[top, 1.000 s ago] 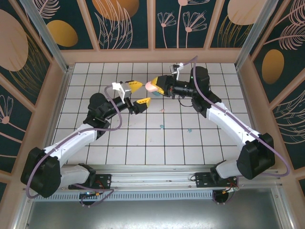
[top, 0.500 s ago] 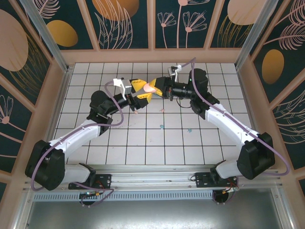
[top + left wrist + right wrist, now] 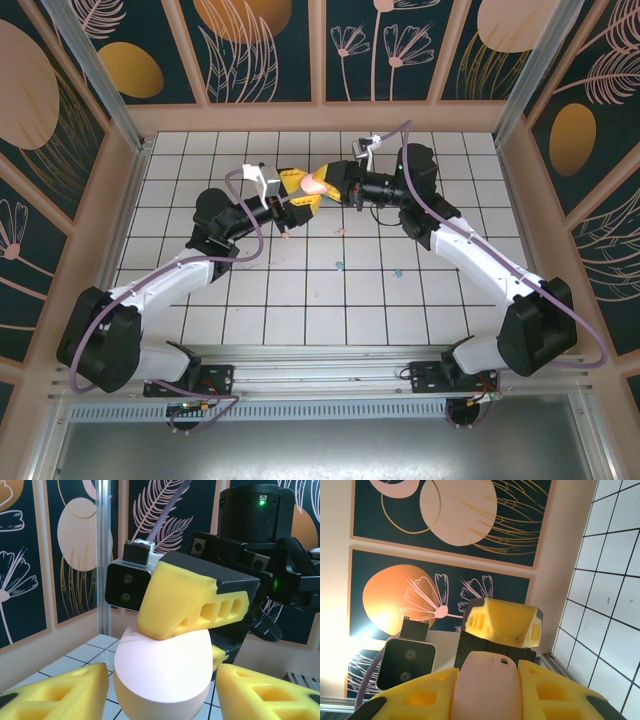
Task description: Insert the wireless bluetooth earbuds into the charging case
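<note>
right jaws: clamped on pink case, held above table toward 12 o'clock | left jaws: part-open, straddling same case from 9 o'clock, slight gap on each side | teal earbuds: loose on table, 5 o'clock of case | pink earbud: between

White/blk arms, yellow fingers, purple cables.

Pink oval case is being held clear of the tiles in the right gripper. Two pink earbuds and two teal earbuds are lying loose on the tiles, apart.
</note>
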Robot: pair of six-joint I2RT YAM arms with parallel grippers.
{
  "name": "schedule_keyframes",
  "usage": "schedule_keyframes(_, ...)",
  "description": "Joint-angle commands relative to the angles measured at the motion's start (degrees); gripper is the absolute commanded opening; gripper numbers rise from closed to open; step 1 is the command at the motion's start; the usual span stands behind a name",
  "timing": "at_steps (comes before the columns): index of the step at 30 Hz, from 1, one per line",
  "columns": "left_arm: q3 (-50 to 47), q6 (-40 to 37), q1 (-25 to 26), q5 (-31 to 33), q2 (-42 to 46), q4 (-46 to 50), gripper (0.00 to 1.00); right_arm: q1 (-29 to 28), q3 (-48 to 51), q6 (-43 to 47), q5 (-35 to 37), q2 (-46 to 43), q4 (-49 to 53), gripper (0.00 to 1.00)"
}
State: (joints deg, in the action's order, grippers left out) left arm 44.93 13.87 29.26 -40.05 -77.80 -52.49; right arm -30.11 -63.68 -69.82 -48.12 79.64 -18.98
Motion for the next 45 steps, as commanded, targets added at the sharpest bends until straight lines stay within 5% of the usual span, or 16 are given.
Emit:
schedule_keyframes(1, 2.0, 0.5, -0.2, -0.6, -0.7, -1.4, 0.53, -0.4, -1.1, -0.2, -1.4, -1.2, -2.5, 0.08)
schedule_keyframes(23, 2.3, 0.1, -0.1, -0.4, -1.5, 0.8, 0.55, -0.3, -1.1, 0.3, -1.6, -1.3, -2.4, 0.07)
schedule_keyframes(27, 2.5, 0.2, -0.2, -0.5, -1.7, 0.8, 0.50, -0.2, -1.2, 0.4, -1.6, -1.1, -2.2, 0.07)
schedule_keyframes(33, 2.7, 0.4, -0.2, -0.4, -1.6, 0.3, 0.31, -0.2, -1.2, 1.0, -1.7, -1.0, -1.6, 0.08)
schedule_keyframes(41, 2.6, -0.3, -0.1, -0.7, 0.8, 1.8, 0.23, 1.4, -1.7, 6.8, -0.3, -1.6, 6.0, 0.52)
schedule_keyframes(45, 2.5, -3.3, -0.1, -0.8, 3.3, 7.3, 0.22, 5.4, -2.4, 12.9, 2.9, -5.2, 13.2, 0.64)
